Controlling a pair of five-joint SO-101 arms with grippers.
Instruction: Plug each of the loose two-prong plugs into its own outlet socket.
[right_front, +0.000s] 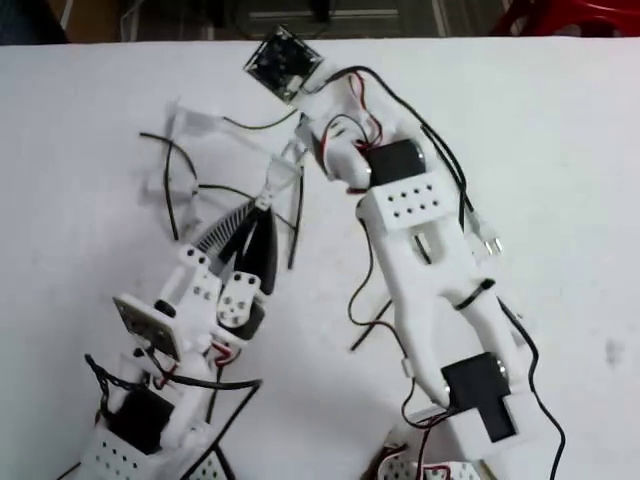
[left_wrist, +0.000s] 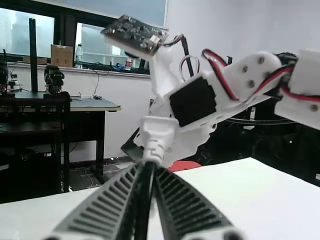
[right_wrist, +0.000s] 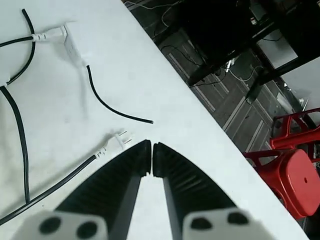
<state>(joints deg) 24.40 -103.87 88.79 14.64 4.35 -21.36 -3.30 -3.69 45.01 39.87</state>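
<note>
My left gripper (left_wrist: 150, 165) is shut on a white two-prong plug (left_wrist: 152, 137), its black cable running down between the fingers. In the high view this gripper (right_front: 266, 203) holds the plug (right_front: 277, 180) close under the right arm's wrist (right_front: 345, 160). My right gripper (right_wrist: 151, 148) is shut with nothing in it, just above the table. A loose white plug (right_wrist: 117, 141) on a black cable lies right beside its tips. Farther off lies a white outlet block (right_wrist: 70, 45) with another white plug (right_wrist: 44, 36) at its end. A further plug (right_front: 490, 245) lies beside the right arm.
Several black cables (right_front: 180, 190) curl over the white table (right_front: 560, 150) around the left gripper. The right arm's camera board (right_front: 285, 60) sits near the table's far edge. Beyond that edge stand a red chair (right_wrist: 295, 175) and dark desks.
</note>
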